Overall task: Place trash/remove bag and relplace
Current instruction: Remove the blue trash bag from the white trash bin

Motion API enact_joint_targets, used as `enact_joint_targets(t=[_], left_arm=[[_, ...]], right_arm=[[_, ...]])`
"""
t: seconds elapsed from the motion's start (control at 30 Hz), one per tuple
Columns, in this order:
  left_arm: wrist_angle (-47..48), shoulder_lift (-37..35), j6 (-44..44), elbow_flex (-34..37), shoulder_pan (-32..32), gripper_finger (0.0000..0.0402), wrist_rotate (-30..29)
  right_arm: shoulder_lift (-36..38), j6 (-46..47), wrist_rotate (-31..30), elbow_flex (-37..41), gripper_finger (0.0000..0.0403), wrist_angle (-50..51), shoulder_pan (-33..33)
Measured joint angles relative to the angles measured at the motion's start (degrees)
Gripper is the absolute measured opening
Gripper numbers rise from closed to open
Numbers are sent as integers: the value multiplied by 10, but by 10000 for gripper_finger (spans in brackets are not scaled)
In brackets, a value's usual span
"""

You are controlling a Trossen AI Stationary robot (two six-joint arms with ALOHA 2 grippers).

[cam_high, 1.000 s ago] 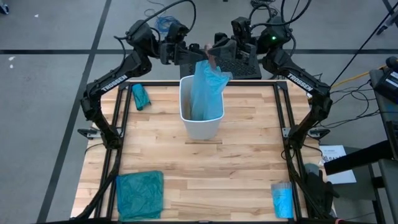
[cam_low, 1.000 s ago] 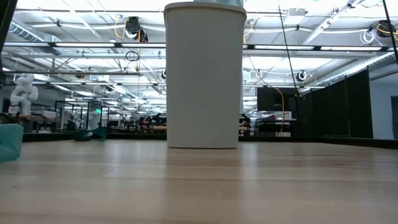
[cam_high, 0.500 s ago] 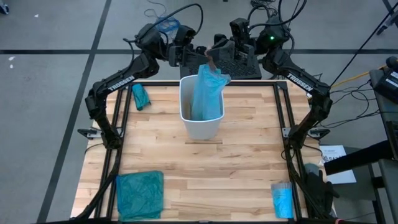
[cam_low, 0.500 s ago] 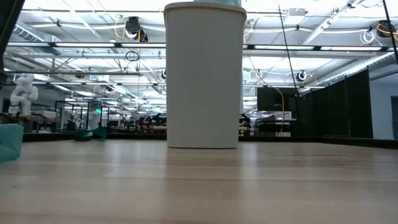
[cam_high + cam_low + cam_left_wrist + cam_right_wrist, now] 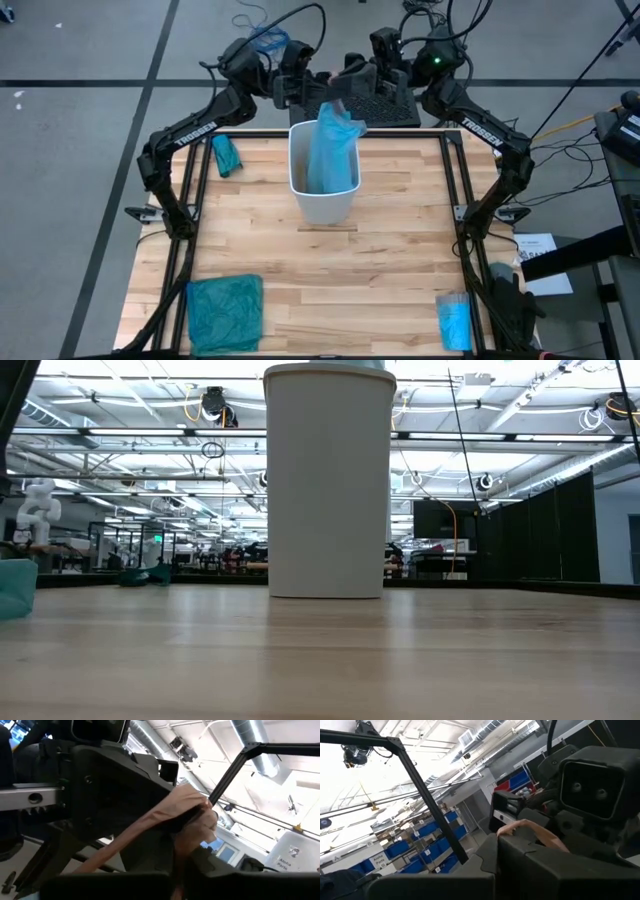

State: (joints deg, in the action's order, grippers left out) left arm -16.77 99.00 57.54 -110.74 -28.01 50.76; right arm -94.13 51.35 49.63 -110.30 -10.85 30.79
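One white bin [image 5: 322, 195] stands at the table's far centre, holding the light-blue bag [image 5: 328, 150], whose top rises above the rim. My right gripper [image 5: 343, 90] is clamped on the bag's top; my left gripper [image 5: 312, 90] is closing beside it, grip unconfirmed.

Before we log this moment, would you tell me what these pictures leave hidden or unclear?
- Bin contents: in the high view the light blue bag fills the white bin; in the low view its wall hides the inside.
- Both grips: in the high view the left gripper and right gripper meet at the bag's top, too small to read.
- Wrist views: the other arm's body blocks the bag.
- Blue pack at the table's near corner: too small to identify.
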Motion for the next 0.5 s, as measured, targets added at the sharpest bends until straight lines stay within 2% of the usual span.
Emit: enact_joint_targets(t=[0.1,0.3,0.4,0.5], left_arm=[[-2,0,-7,0,0,5,3],[-23,-2,-9,0,0,1,23],[-25,-4,-9,0,-1,1,33],[-23,-5,-9,0,-1,1,53]], right_arm=[[0,3,-1,0,0,0,1],[0,7,4,0,9,-13,15],[0,0,5,1,35,-43,15],[1,-2,5,1,80,-73,15]])
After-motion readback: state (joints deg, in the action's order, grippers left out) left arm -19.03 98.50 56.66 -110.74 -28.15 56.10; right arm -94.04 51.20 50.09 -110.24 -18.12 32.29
